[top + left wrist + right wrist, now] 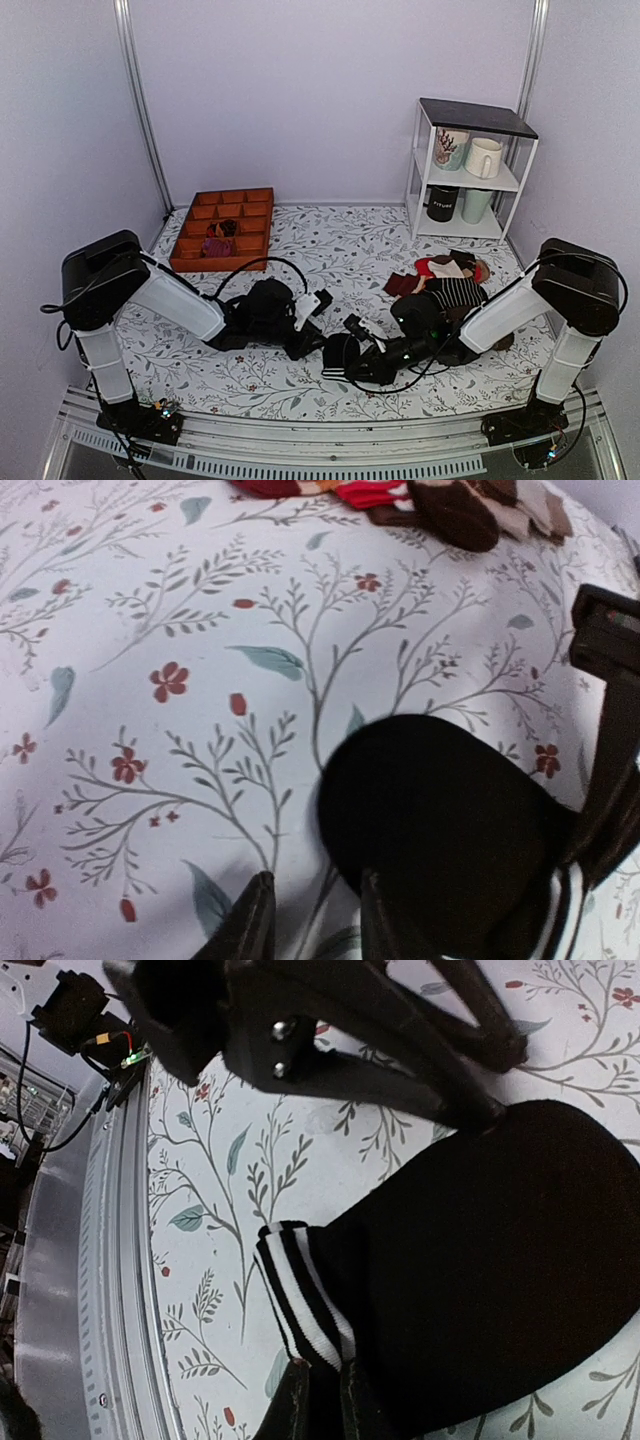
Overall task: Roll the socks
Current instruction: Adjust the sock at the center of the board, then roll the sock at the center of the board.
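The black socks point(500, 1260) lie flat as a pair on the floral tablecloth, near the table's front middle point(338, 358). Their cuff point(300, 1290) has thin white stripes and is folded up. My right gripper point(322, 1400) is shut on the corner of that cuff. My left gripper point(312, 920) is open at the socks' rounded toe end point(430, 810), with one finger point(378, 920) at the edge of the fabric and the other on bare cloth. In the top view the two grippers meet over the socks, the left point(318, 338) and the right point(350, 352).
A pile of coloured socks point(450, 275) lies at the right, behind my right arm, and shows in the left wrist view point(440, 505). An orange compartment tray point(222, 228) stands at the back left. A white shelf with mugs point(470, 170) stands at the back right. A metal rail point(60, 1290) runs along the near edge.
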Tool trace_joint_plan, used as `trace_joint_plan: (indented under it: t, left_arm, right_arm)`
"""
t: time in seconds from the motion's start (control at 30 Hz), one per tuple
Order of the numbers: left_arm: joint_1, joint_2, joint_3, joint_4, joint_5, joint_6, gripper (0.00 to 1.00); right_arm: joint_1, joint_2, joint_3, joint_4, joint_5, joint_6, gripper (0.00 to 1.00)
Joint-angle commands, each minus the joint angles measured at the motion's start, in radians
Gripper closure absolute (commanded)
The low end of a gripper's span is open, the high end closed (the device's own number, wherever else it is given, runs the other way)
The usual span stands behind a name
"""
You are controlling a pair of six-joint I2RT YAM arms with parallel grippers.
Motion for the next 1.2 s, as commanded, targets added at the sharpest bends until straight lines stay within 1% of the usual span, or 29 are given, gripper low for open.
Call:
trace_joint_plan:
  t: [0.0, 0.1, 0.17, 0.27, 0.3, 0.37, 0.43, 0.53, 0.7, 0.9, 1.17]
  left_arm:
    - [0.007, -0.067, -0.023, 0.021, -0.137, 0.073, 0.69]
    - [-0.007, -0.194, -0.111, 0.067, -0.212, 0.118, 0.62]
    - [-0.019, -0.291, -0.185, 0.087, -0.23, 0.145, 0.61]
    - [-0.047, -0.431, -0.274, 0.131, -0.15, 0.216, 0.62]
    - [-0.057, -0.459, -0.297, 0.148, -0.117, 0.235, 0.62]
    - [-0.08, -0.482, -0.336, 0.187, -0.049, 0.272, 0.66]
    - [-0.113, -0.46, -0.356, 0.236, -0.023, 0.296, 0.69]
    - [-0.165, -0.385, -0.347, 0.29, -0.023, 0.322, 0.69]
    - [-0.191, -0.25, -0.29, 0.324, -0.003, 0.354, 0.68]
    - [-0.232, -0.174, -0.25, 0.318, 0.009, 0.361, 0.68]
    - [-0.262, -0.084, -0.241, 0.354, -0.055, 0.334, 0.7]
  right_arm:
    - [0.003, 0.078, -0.002, -0.267, -0.033, -0.055, 0.91]
    - [-0.007, 0.09, 0.003, -0.275, -0.064, -0.046, 0.91]
    - [-0.013, 0.099, 0.006, -0.283, -0.071, -0.036, 0.91]
    - [-0.024, 0.119, 0.014, -0.293, -0.104, -0.025, 0.91]
    - [-0.027, 0.127, 0.018, -0.298, -0.116, -0.02, 0.91]
    - [-0.032, 0.142, 0.04, -0.333, -0.126, -0.014, 0.91]
    - [-0.036, 0.154, 0.067, -0.389, -0.125, -0.009, 0.91]
    - [-0.041, 0.164, 0.106, -0.465, -0.117, 0.008, 0.91]
    - [-0.05, 0.168, 0.153, -0.538, -0.114, 0.039, 0.91]
    - [-0.054, 0.172, 0.172, -0.562, -0.115, 0.056, 0.91]
    - [-0.056, 0.176, 0.186, -0.587, -0.119, 0.054, 0.91]
